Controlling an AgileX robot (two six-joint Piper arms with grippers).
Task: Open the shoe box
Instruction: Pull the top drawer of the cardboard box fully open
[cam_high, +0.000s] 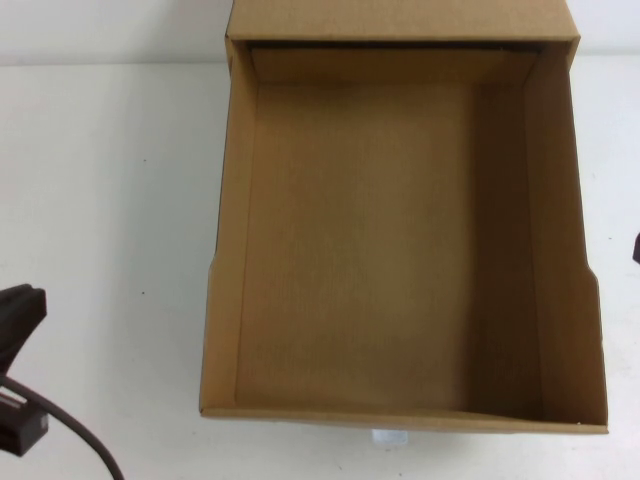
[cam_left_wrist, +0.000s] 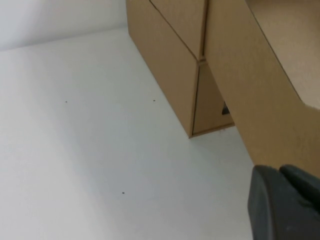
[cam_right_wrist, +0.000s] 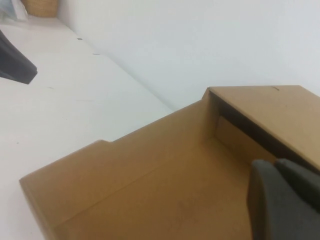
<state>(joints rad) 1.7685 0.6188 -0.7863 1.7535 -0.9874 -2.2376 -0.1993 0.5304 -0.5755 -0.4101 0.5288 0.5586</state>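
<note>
Down at 8 o'clock the left gripper (cam_high: 28, 300) hangs over the white table (cam_high: 110, 200), fingers pressed together, clear of the box. The shoe box (cam_high: 400, 250) takes up the middle, already open. The right gripper (cam_right_wrist: 277, 167) is out at 3 o'clock near the lid's right side, pinched together on nothing. The lid (cam_high: 400, 20) is flipped toward the robot.

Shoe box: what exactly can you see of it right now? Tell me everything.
The shoe box is plain brown cardboard and stands on the white table. It is open: its lid is swung toward the robot, with its bare inside facing the high camera and shallow side flaps notched near the front. Nothing lies in the lid. Neither claw touches the box: the left claw sits to its left near the table's front, and the right claw is just off its right side.
</note>
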